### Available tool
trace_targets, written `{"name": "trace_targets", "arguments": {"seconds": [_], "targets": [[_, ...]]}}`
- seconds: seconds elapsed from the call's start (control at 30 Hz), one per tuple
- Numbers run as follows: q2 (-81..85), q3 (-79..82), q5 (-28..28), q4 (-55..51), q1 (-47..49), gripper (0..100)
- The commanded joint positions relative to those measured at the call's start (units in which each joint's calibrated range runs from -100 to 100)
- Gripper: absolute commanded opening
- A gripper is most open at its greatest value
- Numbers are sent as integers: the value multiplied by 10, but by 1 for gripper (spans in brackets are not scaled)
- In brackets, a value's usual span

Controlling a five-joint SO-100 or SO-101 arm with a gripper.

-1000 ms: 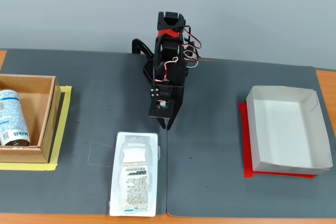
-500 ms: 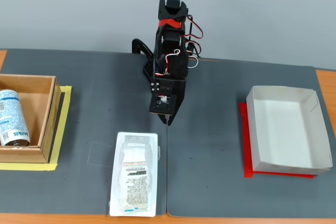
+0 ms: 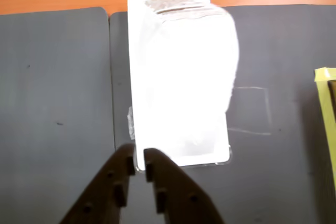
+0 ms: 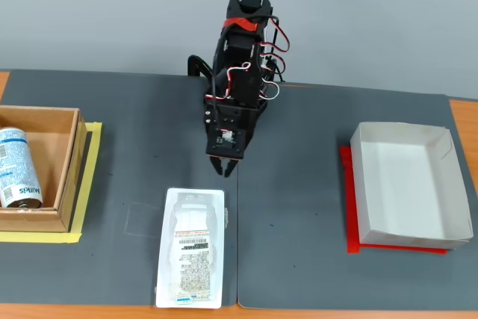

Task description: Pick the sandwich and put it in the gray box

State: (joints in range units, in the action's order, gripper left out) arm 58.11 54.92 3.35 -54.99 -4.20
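The sandwich (image 4: 191,248) is a flat white and clear plastic package with a barcode label. It lies flat on the dark mat near the front edge in the fixed view. In the wrist view the sandwich (image 3: 181,77) fills the middle, washed out white. My gripper (image 4: 224,168) hangs just behind the package's far end, above the mat. In the wrist view the gripper (image 3: 139,162) has its fingers almost together, tips over the package's near left corner, holding nothing. The gray box (image 4: 441,140), a shallow pale tray, stands empty at the right, well apart.
A brown cardboard box (image 4: 63,184) at the left holds a white-and-blue can (image 4: 16,166) and sits on yellow tape (image 4: 88,177), also at the wrist view's right edge (image 3: 325,103). Red tape (image 4: 349,214) lies under the tray. A faint rectangle outline (image 4: 142,218) marks the mat.
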Motion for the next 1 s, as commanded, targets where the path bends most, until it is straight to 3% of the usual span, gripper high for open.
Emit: {"name": "trace_targets", "arguments": {"seconds": [0.0,0.97], "targets": [[-47,-71,7,-1,-22,2],[-391,-405,21,-39,-61,2]]}}
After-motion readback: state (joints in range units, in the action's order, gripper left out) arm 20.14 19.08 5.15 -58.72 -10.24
